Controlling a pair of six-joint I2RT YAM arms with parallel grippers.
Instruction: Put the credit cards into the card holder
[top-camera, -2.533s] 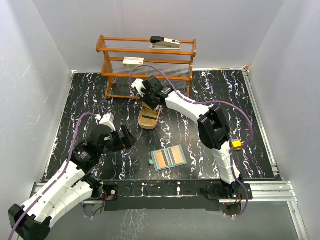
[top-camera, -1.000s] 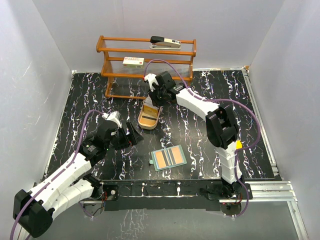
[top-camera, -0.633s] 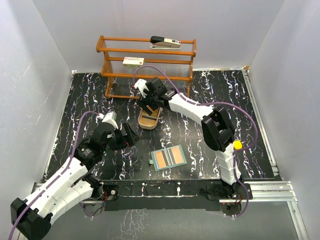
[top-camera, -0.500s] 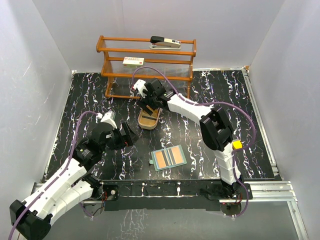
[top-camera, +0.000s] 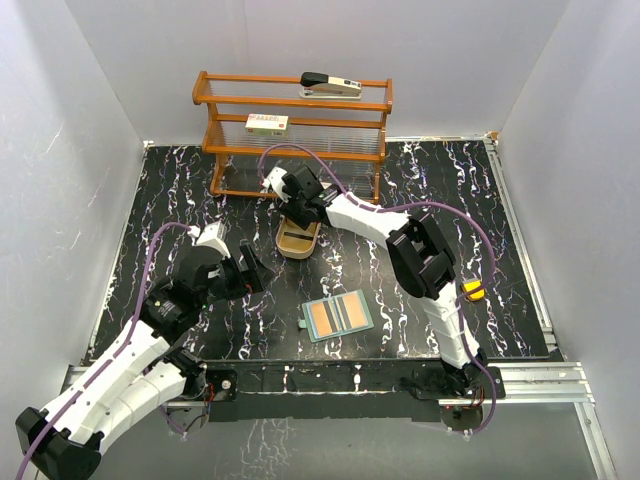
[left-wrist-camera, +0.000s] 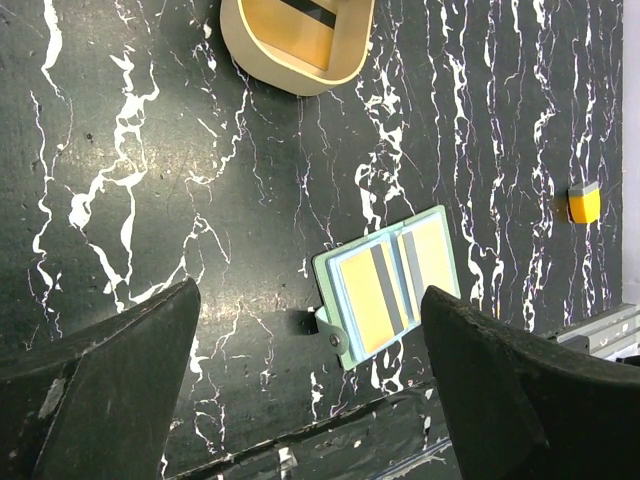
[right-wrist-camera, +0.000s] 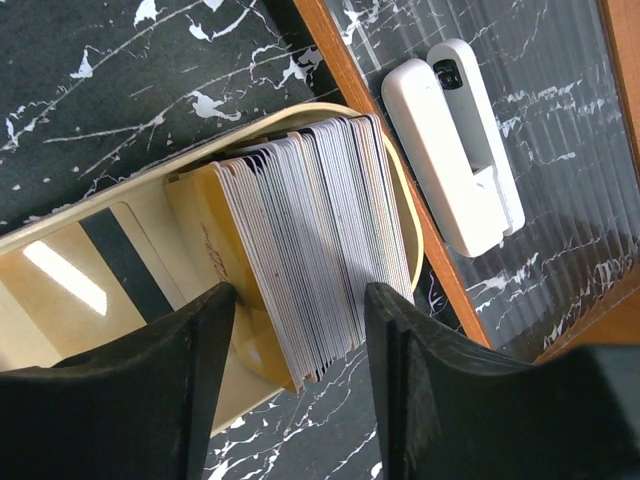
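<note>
**Right gripper back over the card stack**

The left gripper (left-wrist-camera: 310, 300) has barely shifted. It hovers above the black marbled table (left-wrist-camera: 150, 200) with its fingers wide apart. Just right of it, the sage-green folding card holder (left-wrist-camera: 325, 300) lies open where it was, with 2 gold-orange cards (left-wrist-camera: 358, 305) in its pockets. The right gripper (right-wrist-camera: 300, 310), off to the side 1 s ago, has returned over the tan oval tray (top-camera: 296, 243). Its fingers are spread astride the upright stack of thin plastic credit cards (right-wrist-camera: 310, 240), so a pick looks imminent.

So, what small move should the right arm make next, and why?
Probably lower the right gripper slightly and close on one end card: its jaws hang open above the upright card stack in the tan tray, and the card holder lies open.
</note>
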